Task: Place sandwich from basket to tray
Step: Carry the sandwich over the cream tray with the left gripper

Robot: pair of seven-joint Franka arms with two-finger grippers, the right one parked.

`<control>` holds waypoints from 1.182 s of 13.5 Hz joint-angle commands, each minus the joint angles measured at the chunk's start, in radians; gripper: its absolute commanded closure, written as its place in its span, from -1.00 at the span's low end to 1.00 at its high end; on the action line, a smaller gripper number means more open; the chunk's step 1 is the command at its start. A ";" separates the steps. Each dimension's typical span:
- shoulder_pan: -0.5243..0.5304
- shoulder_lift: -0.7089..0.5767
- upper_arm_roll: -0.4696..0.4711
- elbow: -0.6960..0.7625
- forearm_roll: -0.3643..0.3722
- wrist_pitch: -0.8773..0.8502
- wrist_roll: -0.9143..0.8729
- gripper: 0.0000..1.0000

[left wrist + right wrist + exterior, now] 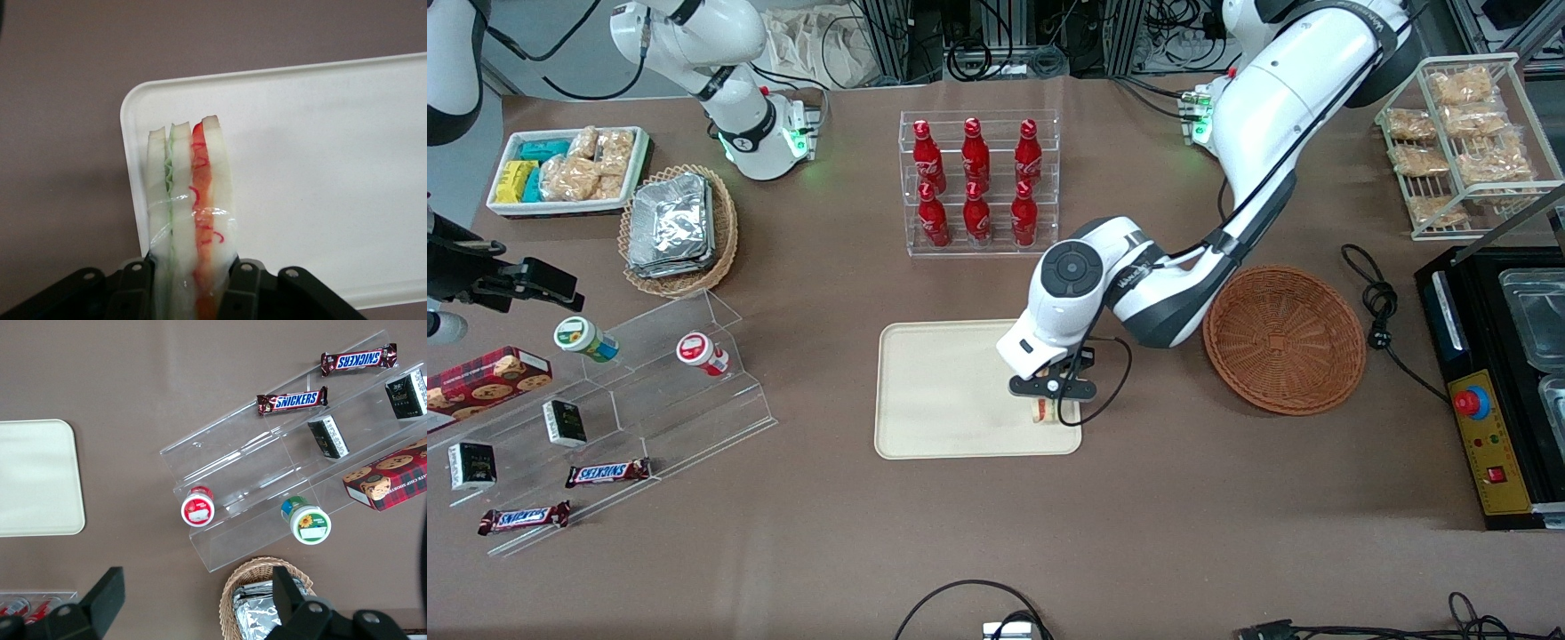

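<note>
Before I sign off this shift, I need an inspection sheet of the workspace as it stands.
Surface: brown table.
Job's things: sandwich held over the tray corner; basket holds nothing.
Clutter: cola bottle rack, Snickers bars, foil packets.
Claw: claw shut on the sandwich, above the tray.
Cables: black cord beside the basket.
Surroundings: black machine at the table's right edge.

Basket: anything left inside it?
The basket shows only bare weave, though the arm covers one edge. The end effector grips the sandwich over the tray.
</note>
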 commanded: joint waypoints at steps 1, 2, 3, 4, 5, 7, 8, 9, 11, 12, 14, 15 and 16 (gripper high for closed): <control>-0.074 0.040 0.048 0.043 0.052 0.027 -0.053 0.29; -0.091 0.045 0.070 0.042 0.056 0.038 -0.071 0.29; -0.105 0.054 0.079 0.043 0.056 0.040 -0.073 0.29; -0.108 0.060 0.081 0.043 0.056 0.049 -0.073 0.29; -0.108 0.068 0.081 0.043 0.058 0.066 -0.073 0.29; -0.110 0.083 0.081 0.043 0.084 0.076 -0.088 0.29; -0.111 0.086 0.081 0.040 0.102 0.077 -0.108 0.29; -0.111 0.091 0.081 0.040 0.115 0.077 -0.116 0.29; -0.111 0.094 0.081 0.037 0.116 0.077 -0.116 0.28; -0.111 0.095 0.081 0.034 0.130 0.077 -0.116 0.28; -0.114 0.108 0.081 0.034 0.144 0.077 -0.125 0.27; -0.114 0.108 0.081 0.034 0.144 0.077 -0.127 0.26; -0.116 0.108 0.081 0.034 0.144 0.077 -0.127 0.21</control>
